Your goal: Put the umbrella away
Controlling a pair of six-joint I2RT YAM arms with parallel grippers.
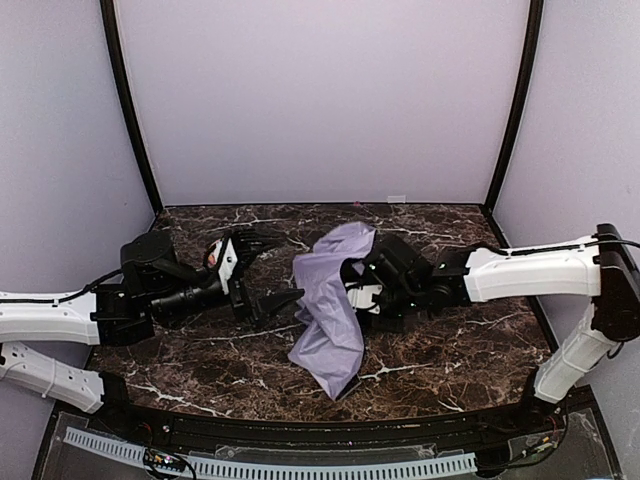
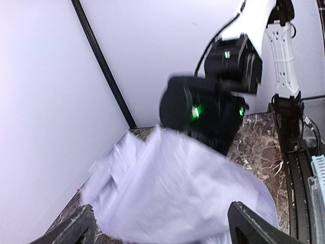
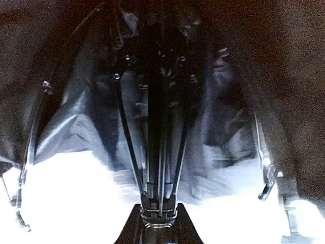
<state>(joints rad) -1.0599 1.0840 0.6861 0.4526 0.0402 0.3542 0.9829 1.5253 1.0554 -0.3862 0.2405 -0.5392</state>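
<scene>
The umbrella lies half folded mid-table, its pale lavender fabric draped over the front of my right arm. My right gripper is tucked under that fabric. In the right wrist view the gripper is shut on the base of the thin black shaft, with ribs and dark underside spread around it. My left gripper stands open just left of the canopy, one finger at the back and one at the front. In the left wrist view its fingertips frame the blurred fabric without touching it.
Dark marble tabletop with pale walls on three sides and black corner posts. A small reddish-white thing shows behind the left wrist, too hidden to name. The right arm's white link reaches in from the right.
</scene>
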